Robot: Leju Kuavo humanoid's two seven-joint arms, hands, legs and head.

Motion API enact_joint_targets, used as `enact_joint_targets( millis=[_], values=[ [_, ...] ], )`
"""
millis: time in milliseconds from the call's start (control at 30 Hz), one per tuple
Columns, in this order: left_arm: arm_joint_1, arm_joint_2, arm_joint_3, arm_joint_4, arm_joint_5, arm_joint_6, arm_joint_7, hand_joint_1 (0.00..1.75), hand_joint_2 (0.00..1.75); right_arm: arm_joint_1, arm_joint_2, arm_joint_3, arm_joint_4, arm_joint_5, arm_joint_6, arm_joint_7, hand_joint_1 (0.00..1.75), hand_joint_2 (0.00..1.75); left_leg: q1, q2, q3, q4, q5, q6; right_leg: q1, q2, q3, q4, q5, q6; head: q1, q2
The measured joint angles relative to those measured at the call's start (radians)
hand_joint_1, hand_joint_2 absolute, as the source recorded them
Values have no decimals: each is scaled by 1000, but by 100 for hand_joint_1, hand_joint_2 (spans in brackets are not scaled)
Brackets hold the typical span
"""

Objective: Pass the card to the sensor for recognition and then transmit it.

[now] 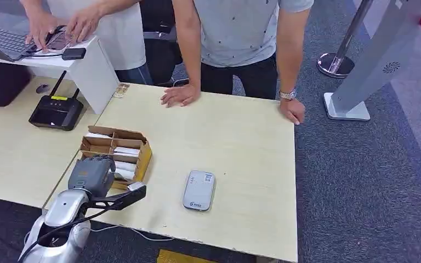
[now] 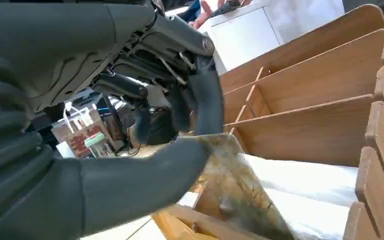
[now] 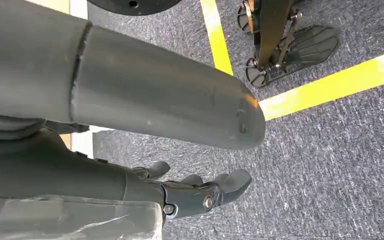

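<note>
My left hand reaches into the near end of a brown divided card box at the table's left. In the left wrist view its thumb and a dark finger pinch the top edge of a glossy brownish card. The card stands tilted in a slot above white cards, between the wooden dividers. The sensor, a flat grey-white device, lies on the table to the right of the box, apart from the hand. My right hand hangs over grey carpet, fingers apart and holding nothing.
Two people stand at the table's far edge; one rests a hand and another hand on it. A black router and a laptop sit at the far left. A grey stand rises at the right.
</note>
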Motion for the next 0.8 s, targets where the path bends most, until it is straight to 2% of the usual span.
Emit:
enact_joint_targets(
  millis=[433,600,800],
  values=[
    [-16,0,0,0,0,-10,4,175,175,0,0,0,0,-1,-1,6,0,0,0,0,0,0,0,0,0,0,0,0,0,0,0,0],
    [-44,2,6,0,0,-17,-29,175,175,0,0,0,0,-3,-1,6,0,0,0,0,0,0,0,0,0,0,0,0,0,0,0,0],
    [-126,16,39,0,31,-45,-70,175,175,0,0,0,0,-3,-2,6,0,0,0,0,0,0,0,0,0,0,0,0,0,0,0,0]
  ],
)
